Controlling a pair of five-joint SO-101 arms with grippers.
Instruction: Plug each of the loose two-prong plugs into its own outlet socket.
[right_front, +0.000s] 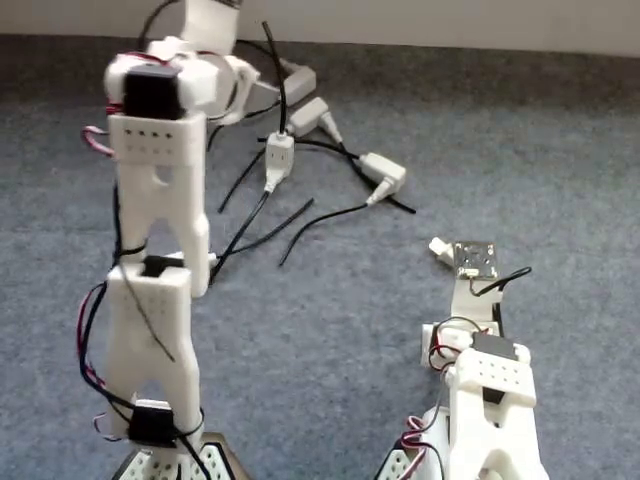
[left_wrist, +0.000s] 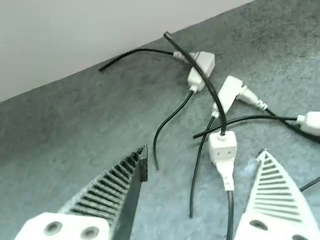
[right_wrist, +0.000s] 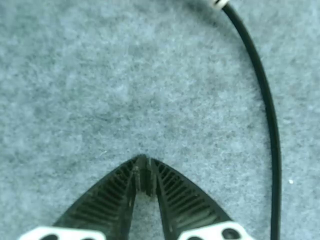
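Observation:
Several white plug and socket pieces on black cords lie on the grey carpet at the back. In the high view they are a far piece, a second piece, a block and a right piece. My left gripper is open above the carpet, and the block lies just beyond its fingertips, joined end to end with a narrower white piece. Farther off lie two more pieces. My right gripper is shut on nothing, close over bare carpet, with a black cord beside it.
A pale wall borders the carpet just behind the pieces. Loose black cords trail from the pieces toward the left arm. The right arm sits at the front right, with open carpet between the two arms.

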